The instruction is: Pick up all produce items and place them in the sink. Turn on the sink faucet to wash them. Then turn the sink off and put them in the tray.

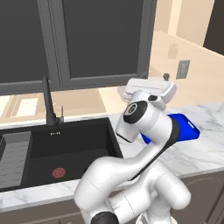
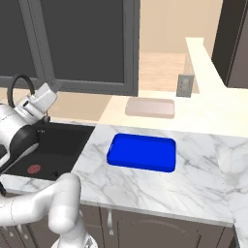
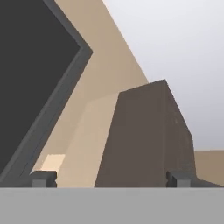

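The black sink (image 1: 74, 144) with its red drain (image 1: 58, 172) is set in the white marble counter, left of the arm. The slim black sink faucet (image 1: 48, 105) stands at its back rim. The blue tray (image 2: 141, 152) lies flat on the counter right of the sink, with nothing in it. My white hand (image 1: 151, 91) is raised above the counter between sink and tray, and points up at the back wall. My gripper (image 3: 111, 178) is open with nothing between its fingers. The produce items are out of view.
A grey ribbed drying rack (image 1: 13, 157) sits at the sink's left end. A pale reflection of the tray shows in the wall behind it, by an outlet (image 2: 184, 85). Dark window panels (image 1: 100, 39) hang above the sink. A tall dark cabinet (image 3: 144, 135) faces the hand.
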